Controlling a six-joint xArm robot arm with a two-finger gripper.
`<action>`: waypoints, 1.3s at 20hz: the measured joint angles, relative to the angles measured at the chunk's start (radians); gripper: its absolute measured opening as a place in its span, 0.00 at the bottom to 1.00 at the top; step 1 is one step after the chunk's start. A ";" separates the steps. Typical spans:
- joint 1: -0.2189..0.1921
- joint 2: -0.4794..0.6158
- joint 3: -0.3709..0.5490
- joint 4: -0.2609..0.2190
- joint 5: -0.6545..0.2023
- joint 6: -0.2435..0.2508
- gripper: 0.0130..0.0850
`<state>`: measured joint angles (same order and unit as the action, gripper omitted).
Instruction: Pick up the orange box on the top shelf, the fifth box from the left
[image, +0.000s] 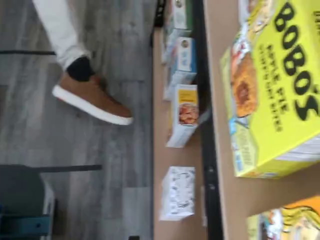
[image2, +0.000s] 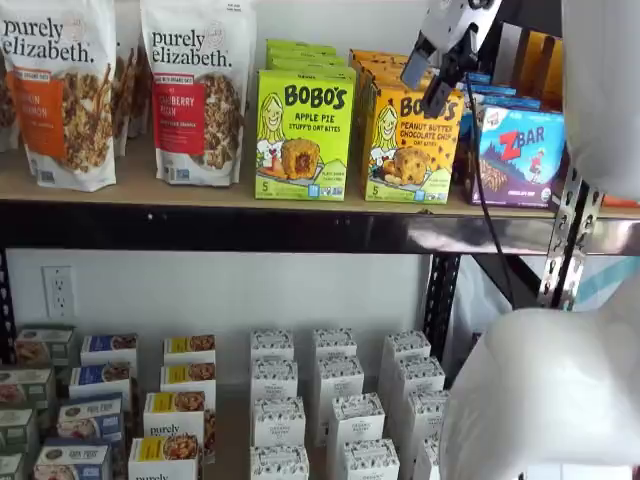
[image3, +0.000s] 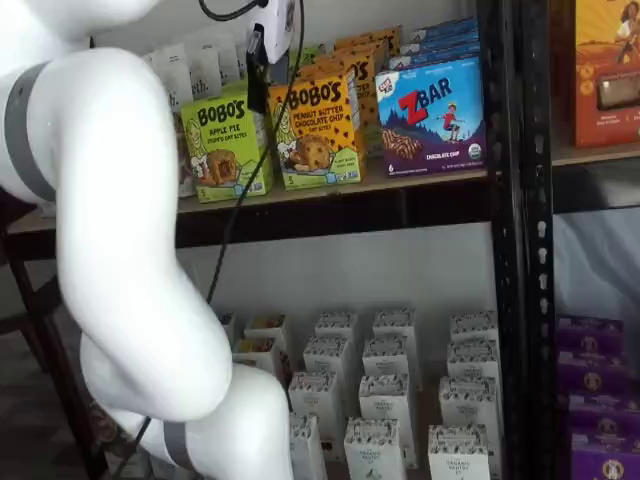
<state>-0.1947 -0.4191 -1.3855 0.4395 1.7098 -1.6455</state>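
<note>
The orange box (image2: 405, 142), a yellow-orange Bobo's Peanut Butter Chocolate Chip carton, stands upright on the top shelf (image2: 200, 193) between the lime-green Apple Pie carton (image2: 303, 135) and the blue ZBar box (image2: 520, 155). It shows in both shelf views (image3: 318, 130). My gripper (image2: 432, 85) hangs in front of the orange box's upper edge, apart from it; in a shelf view (image3: 256, 62) its white body, both dark fingers and the cable show. A gap between the fingers is plain. In the wrist view only a corner of the orange box (image: 295, 220) shows, beside the green carton (image: 280, 90).
More cartons stand in rows behind the front ones. Granola bags (image2: 195, 90) fill the shelf's left. Small white boxes (image2: 335, 400) sit on the lower level. A black upright (image3: 515, 200) stands right of the ZBar box. A person's brown shoe (image: 92, 99) is on the floor.
</note>
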 joint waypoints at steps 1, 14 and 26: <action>-0.007 -0.001 0.001 0.004 -0.009 -0.006 1.00; -0.072 0.046 -0.051 -0.010 -0.079 -0.074 1.00; -0.039 0.106 -0.079 -0.066 -0.187 -0.075 1.00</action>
<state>-0.2339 -0.3128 -1.4649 0.3737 1.5225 -1.7206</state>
